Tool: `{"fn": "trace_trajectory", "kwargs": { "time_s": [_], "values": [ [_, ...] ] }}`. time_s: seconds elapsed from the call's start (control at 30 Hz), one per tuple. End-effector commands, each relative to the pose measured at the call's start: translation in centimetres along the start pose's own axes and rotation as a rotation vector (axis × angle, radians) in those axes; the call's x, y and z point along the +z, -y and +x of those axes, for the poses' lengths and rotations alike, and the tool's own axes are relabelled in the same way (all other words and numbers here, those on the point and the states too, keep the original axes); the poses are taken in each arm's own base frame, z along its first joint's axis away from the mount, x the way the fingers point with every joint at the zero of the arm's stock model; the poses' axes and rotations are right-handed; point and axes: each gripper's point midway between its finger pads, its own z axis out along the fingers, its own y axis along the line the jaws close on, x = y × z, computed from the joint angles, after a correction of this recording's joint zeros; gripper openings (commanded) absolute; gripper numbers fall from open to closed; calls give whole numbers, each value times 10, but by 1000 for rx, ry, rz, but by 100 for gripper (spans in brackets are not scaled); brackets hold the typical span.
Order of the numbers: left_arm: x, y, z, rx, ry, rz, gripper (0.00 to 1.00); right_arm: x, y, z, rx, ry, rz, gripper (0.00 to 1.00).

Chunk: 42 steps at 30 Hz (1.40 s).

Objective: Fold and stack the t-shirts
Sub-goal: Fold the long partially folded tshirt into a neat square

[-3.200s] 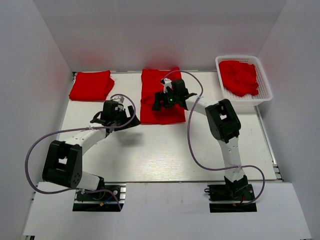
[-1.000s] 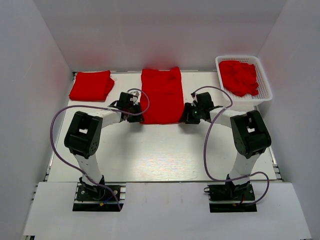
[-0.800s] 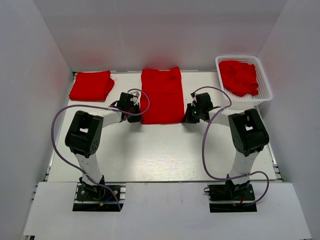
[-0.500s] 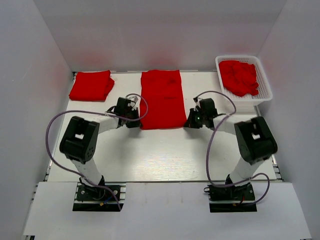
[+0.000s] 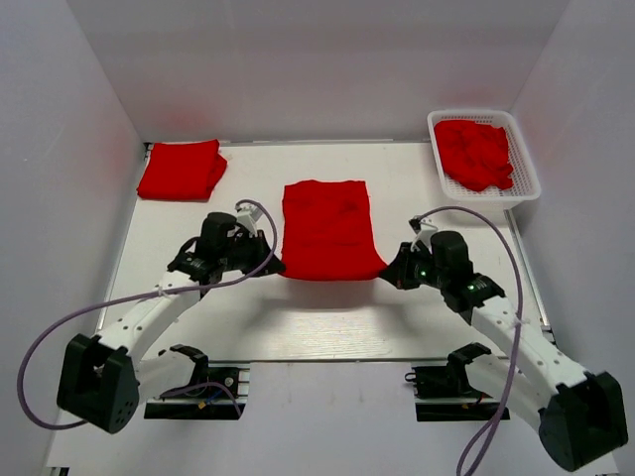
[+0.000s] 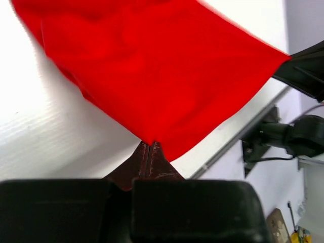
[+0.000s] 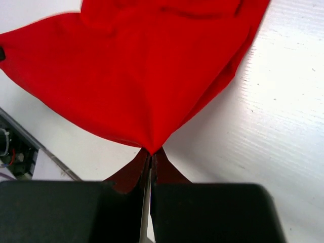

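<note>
A bright red t-shirt (image 5: 327,228) hangs stretched between both arms over the middle of the table, its near edge raised. My left gripper (image 5: 274,268) is shut on the shirt's near left corner (image 6: 151,140), and my right gripper (image 5: 385,274) is shut on its near right corner (image 7: 152,150). In each wrist view the cloth (image 6: 152,71) (image 7: 136,76) fans out from the pinched jaws. A folded red t-shirt (image 5: 181,169) lies at the far left. More red t-shirts (image 5: 478,153) are crumpled in the basket.
The white mesh basket (image 5: 528,188) stands at the far right corner. White walls close off the back and both sides. The arms' bases (image 5: 193,377) (image 5: 461,377) sit on the near edge strip.
Both grippers shut on the shirt's near corners, then drew back toward the near edge and lifted them. The shirt's far end slid toward me off the back of the table.
</note>
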Motion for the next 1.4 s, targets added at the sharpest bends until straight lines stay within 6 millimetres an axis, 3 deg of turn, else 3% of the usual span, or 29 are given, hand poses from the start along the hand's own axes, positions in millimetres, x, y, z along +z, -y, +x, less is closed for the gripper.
{"fn": "trace_trajectory", "kwargs": {
  "time_s": [0.0, 0.13, 0.2, 0.33, 0.47, 0.5, 0.53, 0.6, 0.63, 0.73, 0.8, 0.83, 0.87, 0.9, 0.93, 1.0, 1.03, 1.1, 1.17, 1.2, 1.23, 1.27, 1.37],
  "values": [
    [-21, 26, -7, -1, 36, 70, 0, -21, -7, -1, -14, 29, 7, 0],
    [-33, 41, -25, 39, 104, 85, 0, -32, -14, -24, -62, 106, 14, 0],
    [-33, 43, -37, 49, 119, 71, 0, -29, -14, -31, -69, 105, 20, 0],
    [-26, 43, -54, 33, 138, 48, 0, -24, -9, -63, -72, 155, 90, 0],
    [-28, 33, -96, -12, 254, -84, 0, -23, -7, -109, -77, 260, 154, 0],
    [-23, 26, -99, -32, 248, -117, 0, -22, -7, -117, -78, 278, 165, 0],
    [-22, 17, -107, -45, 269, -154, 0, -16, 5, -121, -60, 279, 226, 0],
    [-21, 15, -127, -46, 307, -178, 0, -16, 10, -139, -58, 316, 274, 0],
    [-13, 2, -131, -60, 300, -233, 0, -14, 12, -142, -59, 317, 289, 0],
    [-8, -3, -153, -65, 330, -289, 0, -8, 16, -164, -72, 336, 329, 0],
    [5, -10, -160, -62, 315, -313, 0, 5, 28, -166, -81, 313, 372, 0],
    [8, -15, -165, -65, 322, -335, 0, 4, 25, -180, -93, 338, 375, 0],
    [9, -12, -176, -62, 341, -338, 0, 16, 37, -177, -86, 307, 405, 0],
    [19, -22, -173, -72, 311, -366, 0, 21, 41, -178, -89, 296, 414, 0],
    [22, -22, -180, -72, 320, -372, 0, 19, 37, -193, -94, 322, 404, 0],
    [38, -33, -178, -72, 285, -392, 0, 37, 47, -194, -85, 281, 407, 0],
    [37, -33, -193, -72, 313, -397, 0, 46, 49, -197, -85, 265, 399, 0],
    [42, -40, -200, -77, 318, -431, 0, 65, 58, -193, -78, 218, 395, 0],
    [51, -50, -203, -77, 299, -451, 0, 68, 56, -210, -70, 239, 370, 0],
    [55, -51, -204, -78, 295, -453, 0, 81, 65, -202, -61, 200, 376, 0],
    [58, -50, -210, -77, 301, -449, 0, 80, 64, -215, -61, 223, 365, 0],
    [66, -63, -206, -91, 274, -472, 0, 85, 65, -212, -58, 204, 355, 0],
    [73, -73, -213, -103, 264, -498, 0, 101, 83, -215, -36, 177, 363, 0]
  ]
}}
